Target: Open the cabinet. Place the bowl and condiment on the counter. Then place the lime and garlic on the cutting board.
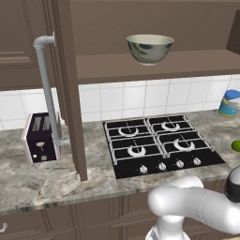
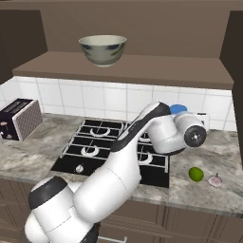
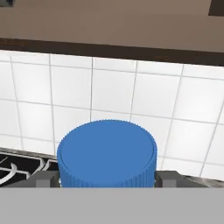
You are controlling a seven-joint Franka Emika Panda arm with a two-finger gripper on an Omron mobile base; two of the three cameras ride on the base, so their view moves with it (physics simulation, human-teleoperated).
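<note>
The cabinet door [image 1: 65, 93] stands open, its grey bar handle [image 1: 47, 93] facing out. The grey-green bowl [image 1: 150, 48] [image 2: 102, 50] sits on the cabinet shelf [image 1: 187, 63]. The condiment [image 1: 230, 103] [image 2: 178, 108] [image 3: 107, 153], a blue-lidded jar, is upright at the back right of the counter [image 1: 47, 173], by the tiled wall. My gripper [image 3: 107, 178] is shut on it, one finger against each side below the lid. The lime [image 2: 196, 174] [image 1: 236, 146] and the pale garlic [image 2: 215, 181] lie on the counter right of the stove. The cutting board is out of view.
A black four-burner stove [image 1: 154, 145] is set into the counter below the shelf. A dark toaster [image 1: 41, 137] [image 2: 19, 118] stands at the left, beside the open door. My arm [image 2: 142, 137] arches over the stove's right side.
</note>
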